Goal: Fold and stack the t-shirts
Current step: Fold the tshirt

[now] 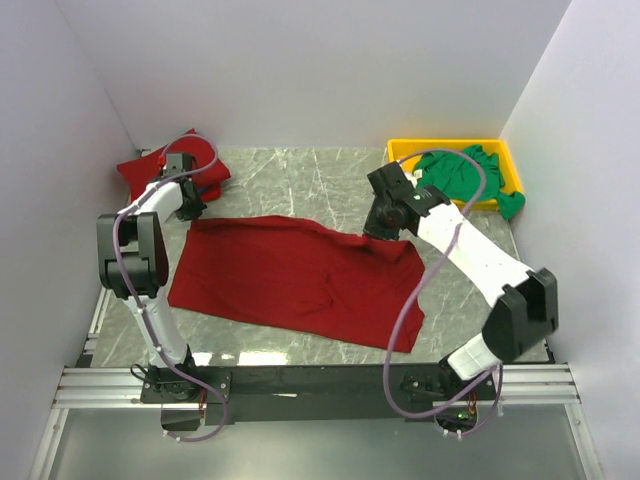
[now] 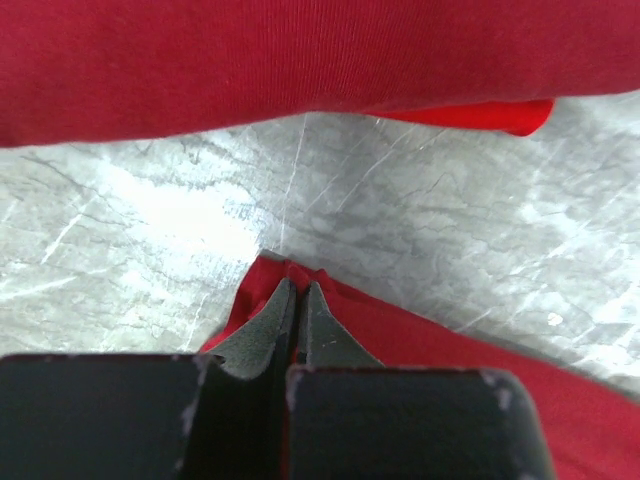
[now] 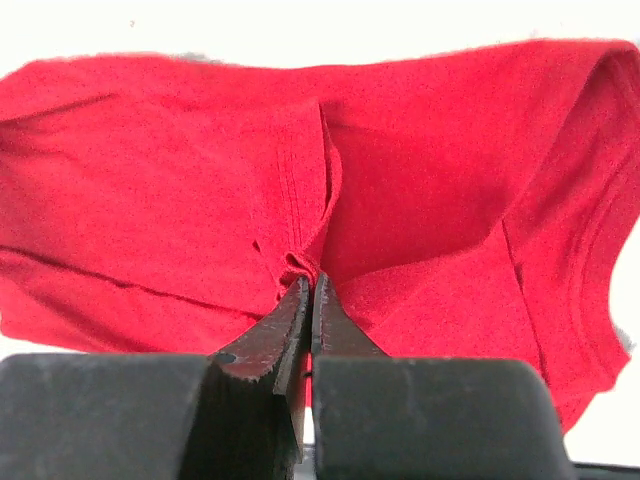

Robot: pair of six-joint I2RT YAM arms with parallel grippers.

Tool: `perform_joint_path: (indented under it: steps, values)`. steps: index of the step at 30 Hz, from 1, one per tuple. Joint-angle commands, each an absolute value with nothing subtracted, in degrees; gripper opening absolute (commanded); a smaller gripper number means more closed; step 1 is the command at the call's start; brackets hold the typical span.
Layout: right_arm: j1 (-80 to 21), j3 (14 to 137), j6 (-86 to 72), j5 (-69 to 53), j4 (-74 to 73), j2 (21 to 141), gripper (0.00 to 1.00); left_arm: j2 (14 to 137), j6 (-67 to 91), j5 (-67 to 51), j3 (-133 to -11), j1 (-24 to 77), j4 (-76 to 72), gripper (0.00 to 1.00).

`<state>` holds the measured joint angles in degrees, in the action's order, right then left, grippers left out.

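Note:
A dark red t-shirt (image 1: 290, 275) lies spread across the middle of the table. My left gripper (image 1: 192, 212) is shut on its far left corner (image 2: 290, 272). My right gripper (image 1: 380, 228) is shut on its far right edge, where the cloth bunches at the fingertips (image 3: 312, 268). A second dark red t-shirt (image 1: 175, 165) lies folded at the far left, behind the left gripper; it also shows in the left wrist view (image 2: 300, 55). A bright green t-shirt (image 1: 470, 178) lies crumpled in the yellow tray.
The shallow yellow tray (image 1: 400, 150) stands at the far right, with the green shirt hanging over its right edge. White walls close in the table on three sides. Bare marble (image 1: 300, 180) shows between the spread shirt and the back wall.

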<state>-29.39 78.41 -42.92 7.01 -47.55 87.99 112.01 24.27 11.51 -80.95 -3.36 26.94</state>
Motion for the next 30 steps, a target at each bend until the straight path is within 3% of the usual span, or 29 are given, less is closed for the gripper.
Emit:
perform_joint_path:
  steps: [1,30]
  values:
    - [-31.02,76.73,-46.93,9.31,-49.65,82.63,0.00,108.20,24.61,13.18,-80.86,-3.60,25.14,0.01]
    - [-42.54,57.66,-60.03,12.48,-54.49,62.32,0.00,94.49,27.86,17.23,-65.22,-3.60,23.64,0.02]
